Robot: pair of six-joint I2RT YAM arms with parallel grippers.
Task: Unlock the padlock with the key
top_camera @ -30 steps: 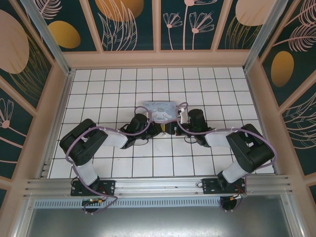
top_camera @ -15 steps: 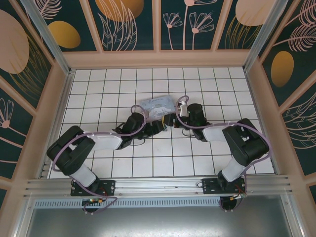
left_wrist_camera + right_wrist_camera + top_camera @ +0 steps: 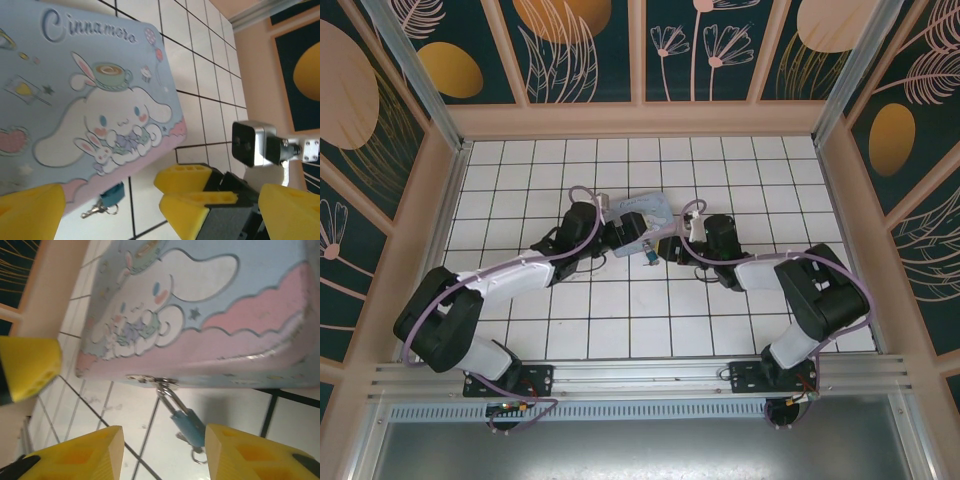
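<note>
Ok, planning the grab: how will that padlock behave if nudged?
The padlock is hooked by its thin shackle to the tin's clasp, so it probably pivots rather than slides free. It looks small and smooth, likely slipping between wide yellow fingers.

You have one pale blue cartoon-printed tin (image 3: 100,100), one tiny blue-bodied padlock (image 3: 187,426) with a thin metal shackle, and two yellow-fingered tools, the left tool (image 3: 627,234) and the right tool (image 3: 164,441), on one white-tiled desk (image 3: 620,320).
</note>
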